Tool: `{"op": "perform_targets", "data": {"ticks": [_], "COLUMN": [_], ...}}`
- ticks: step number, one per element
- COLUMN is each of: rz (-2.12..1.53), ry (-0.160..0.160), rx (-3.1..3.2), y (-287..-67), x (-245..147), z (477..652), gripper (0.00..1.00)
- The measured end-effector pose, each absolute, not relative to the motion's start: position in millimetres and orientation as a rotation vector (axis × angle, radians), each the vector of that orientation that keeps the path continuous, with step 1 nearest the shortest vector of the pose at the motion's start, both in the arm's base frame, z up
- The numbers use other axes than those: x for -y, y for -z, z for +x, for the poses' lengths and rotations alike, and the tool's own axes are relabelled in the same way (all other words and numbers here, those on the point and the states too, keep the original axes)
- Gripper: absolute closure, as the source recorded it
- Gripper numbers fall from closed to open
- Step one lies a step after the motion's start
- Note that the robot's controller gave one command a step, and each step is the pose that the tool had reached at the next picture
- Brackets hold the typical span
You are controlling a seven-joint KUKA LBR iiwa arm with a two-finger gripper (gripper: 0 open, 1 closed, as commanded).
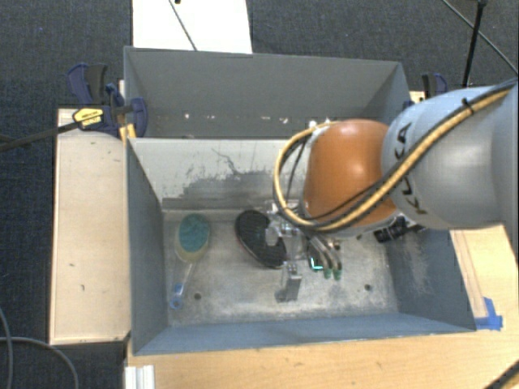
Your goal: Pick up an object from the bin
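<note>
My gripper (289, 285) hangs low over the bin floor, a little right of the middle, under the arm's orange cover. Just to its left lies a black oval object (258, 237), dark and rounded, touching or nearly touching the gripper's body. A small green item (329, 271) shows right beside the gripper on its right; I cannot tell what it is. Nothing is visibly held.
A dish brush with a teal round head (194, 234) and a clear handle (179, 286) lies by the bin's left wall. A small black object (391, 232) peeks out under the arm at the right. The arm covers part of the bin's right half.
</note>
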State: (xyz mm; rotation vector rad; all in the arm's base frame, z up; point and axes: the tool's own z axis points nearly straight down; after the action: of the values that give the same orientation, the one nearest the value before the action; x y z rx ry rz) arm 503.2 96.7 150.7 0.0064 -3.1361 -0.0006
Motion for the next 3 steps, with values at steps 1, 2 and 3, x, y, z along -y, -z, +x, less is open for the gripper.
{"op": "perform_targets", "data": {"ticks": [1, 2, 3], "rz": [-0.331, -0.333, -0.579], "ry": [-0.003, 0.001, 0.005], "rx": [3.123, 3.125, 3.094], "y": [-72.5, -73.8, -81.1], "x": [-53.5, -55.3, -105.9], "z": [517.6, 518.0, 588.1], "gripper": [0.0, 1.0, 1.0]}}
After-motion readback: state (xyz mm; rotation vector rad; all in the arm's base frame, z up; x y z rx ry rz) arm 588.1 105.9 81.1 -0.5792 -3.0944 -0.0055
